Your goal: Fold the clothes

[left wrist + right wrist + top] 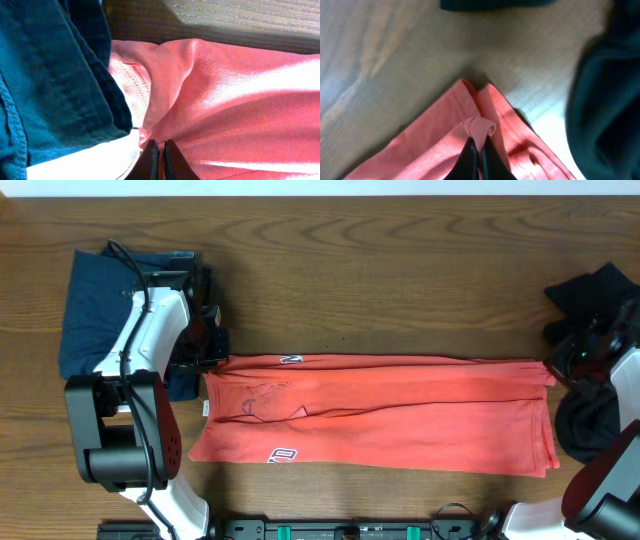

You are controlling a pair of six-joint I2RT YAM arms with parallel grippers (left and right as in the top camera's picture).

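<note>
Coral T-shirt (400, 415): lying flat on the desk (380, 270) as a long band, seemingly doubled lengthwise already.
Long axis: running 9 o'clock to 3 o'clock in the overhead view, one short end reaching each arm.
Left pincer (160, 152): pressing together on coral cloth at the 9 o'clock end, far corner, with the shirt stretching away toward 3 o'clock.
Right pincer (477, 147): pinching a small bunched roll of cloth at the 3 o'clock end, far corner, with the shirt stretching away toward 9 o'clock.
Nearer arm: neither, each gripping its own end on the 12 o'clock edge.
Navy garment (100, 310): lying at 10 o'clock, lapping against the collar end.
Black garment (590, 290): lying past the 3 o'clock end, beside the right arm.
Coming move, judging: hinging on that shared 12 o'clock edge, probably needing both ends travelling together.
</note>
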